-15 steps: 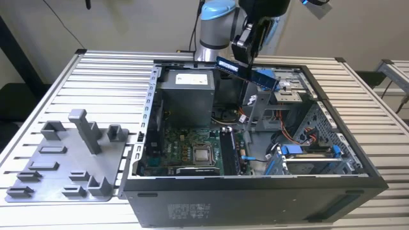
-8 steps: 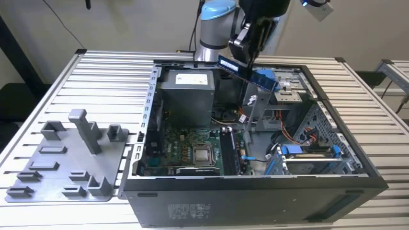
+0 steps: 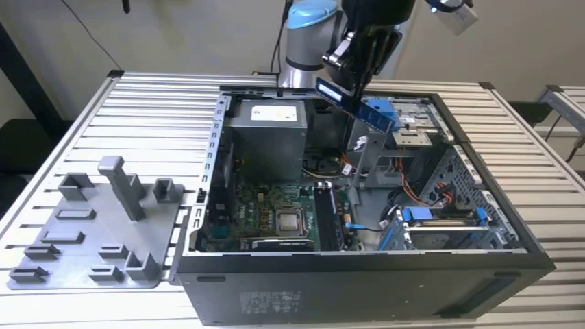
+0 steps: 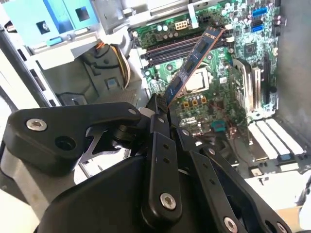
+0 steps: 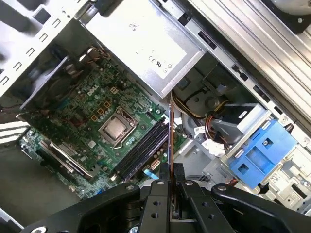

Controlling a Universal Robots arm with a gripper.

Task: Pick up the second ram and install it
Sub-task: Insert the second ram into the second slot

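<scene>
My gripper [image 3: 352, 68] hangs above the open computer case [image 3: 210, 171], shut on the second ram [image 3: 355, 104], a long dark board held tilted over the case's far side. In the second wrist view the ram [image 4: 192, 65] sticks out from between the black fingers [image 4: 156, 112] and points toward the green motherboard [image 4: 214, 111]. The first wrist view has the ram [image 5: 171, 141] edge-on, a thin line rising from the gripper [image 5: 171, 182] and crossing the dark memory slots [image 5: 141, 150] beside the processor socket [image 5: 115, 127].
A grey power supply [image 3: 265, 133] fills the case's far corner. Blue drive brackets [image 3: 439, 219] and loose cables lie on the exterior view's right. The grey holder tray [image 3: 92, 226] with upright posts stands on the slatted table [image 3: 155, 103] to the left of the case.
</scene>
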